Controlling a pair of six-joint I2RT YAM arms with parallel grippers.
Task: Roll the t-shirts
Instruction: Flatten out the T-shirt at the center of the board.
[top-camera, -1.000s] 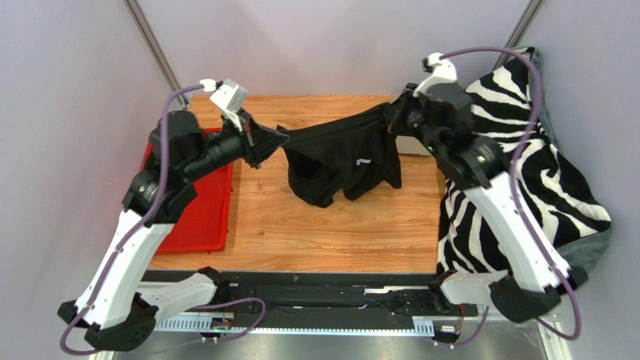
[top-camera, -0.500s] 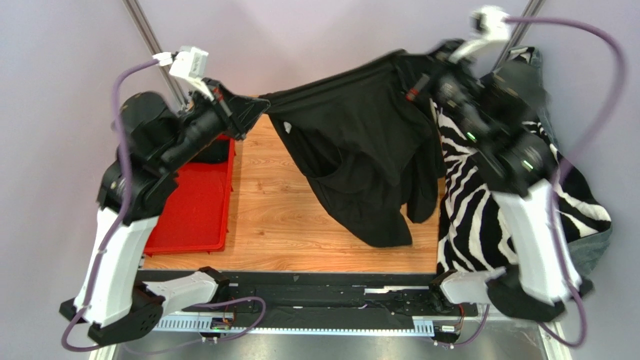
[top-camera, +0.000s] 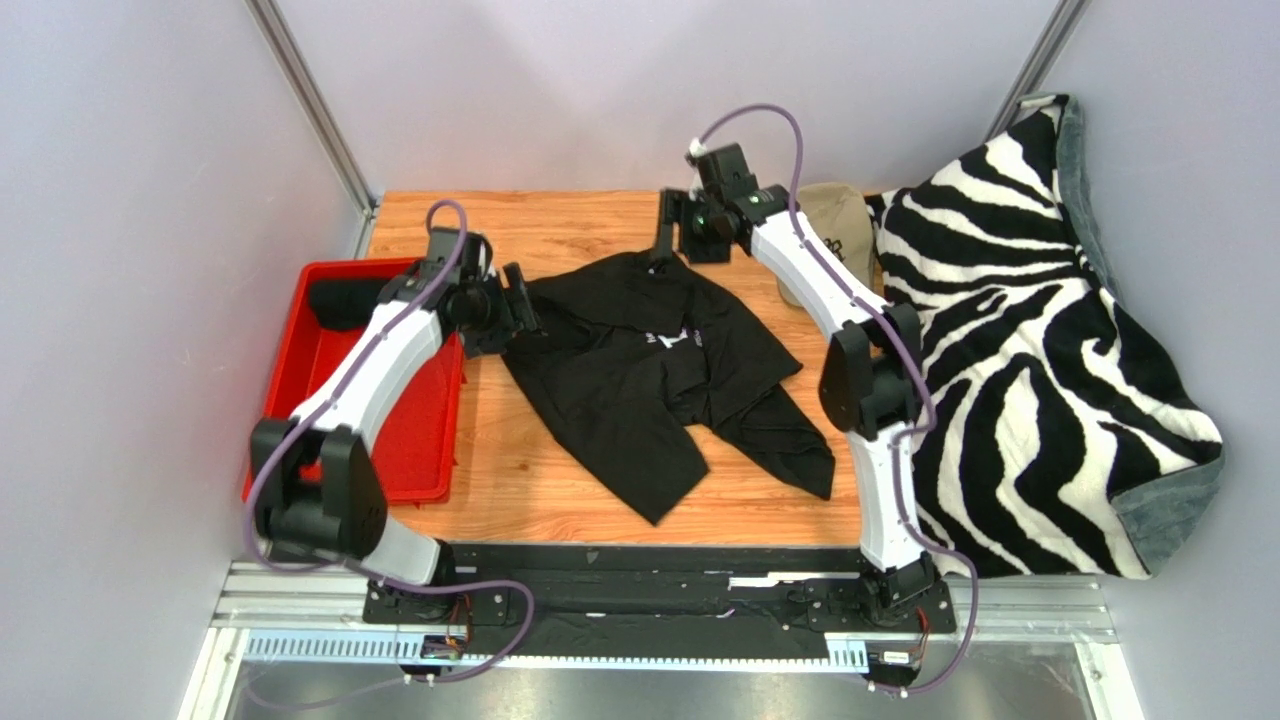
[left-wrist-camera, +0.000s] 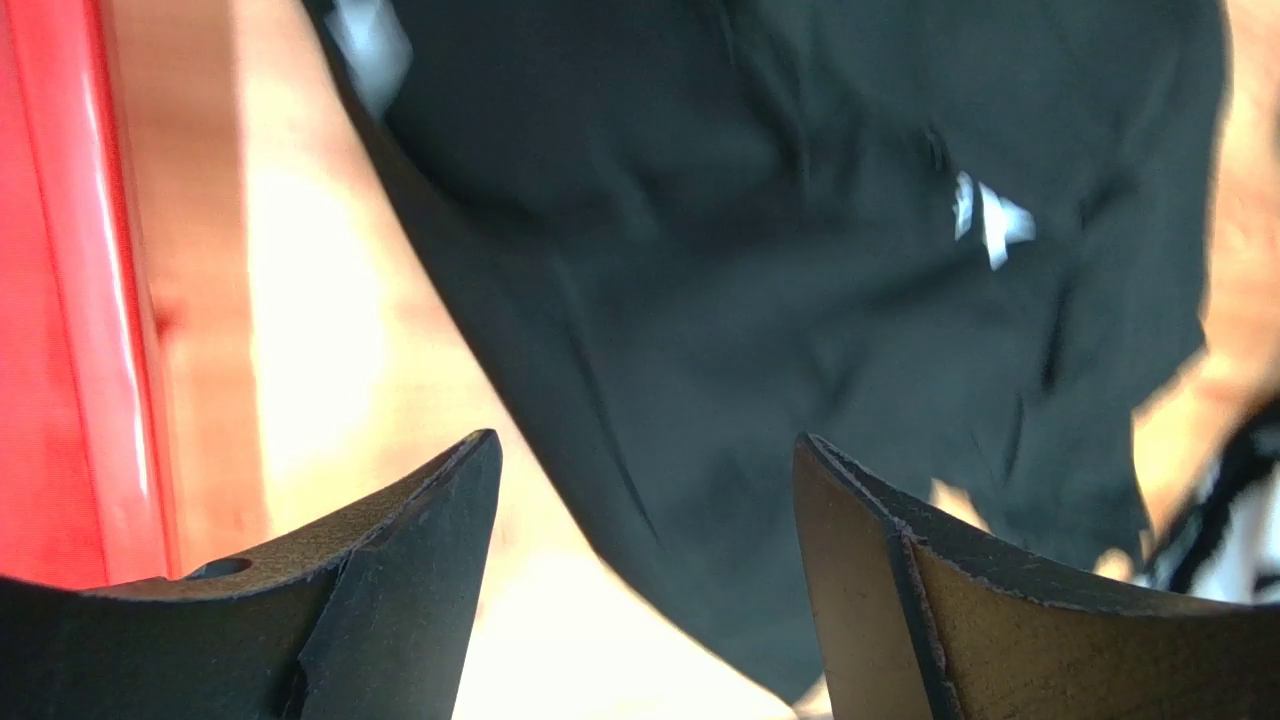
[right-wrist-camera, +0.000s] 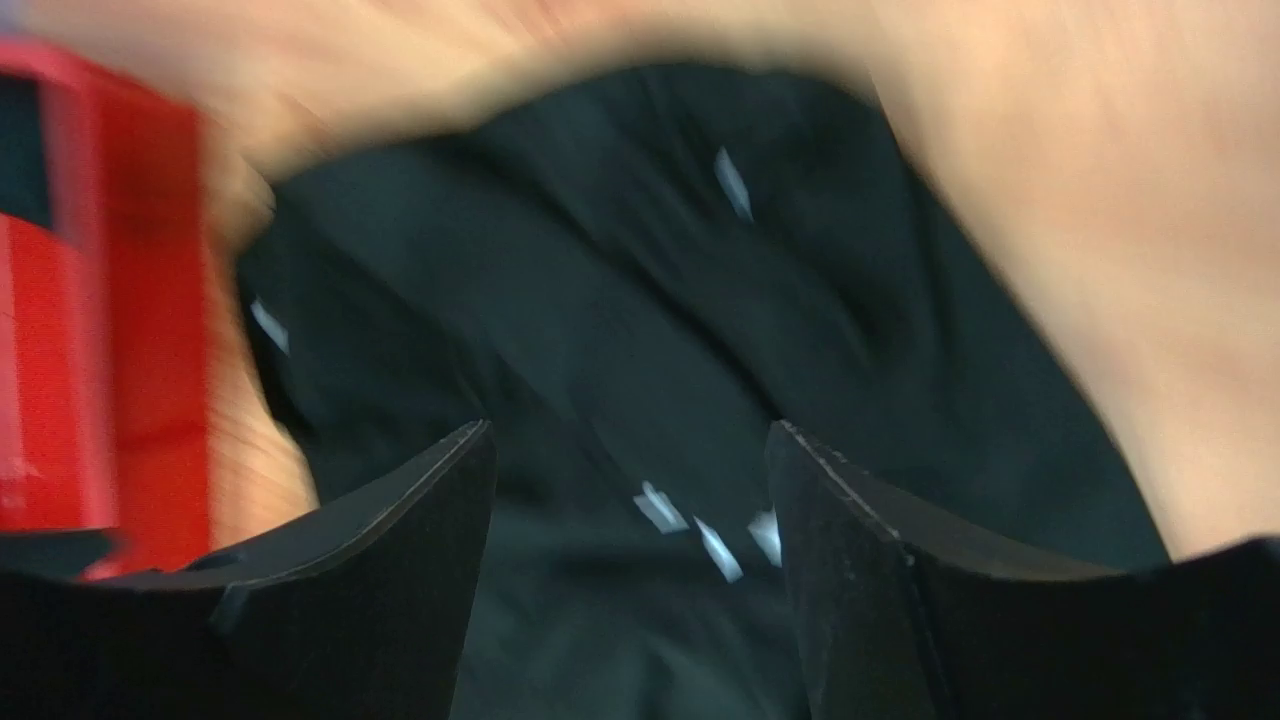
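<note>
Cloth: limp black t-shirt (top-camera: 646, 368) lies crumpled mid-worktop (top-camera: 571, 480) on wood, no longer stretched aloft; left gripper (top-camera: 519, 305) and right gripper (top-camera: 664, 243) released.

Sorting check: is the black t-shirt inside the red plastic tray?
No, the black fabric t-shirt lies on the wooden table beside the red plastic tray.

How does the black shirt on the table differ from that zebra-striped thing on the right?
The black t-shirt is plain with a small white mark; the zebra-striped cloth carries black-and-white stripes. The t-shirt lies flat and rumpled on the wooden table; the zebra-striped cloth is heaped over its right side. The zebra-striped cloth looks larger than the t-shirt. Both are soft fabric.
</note>
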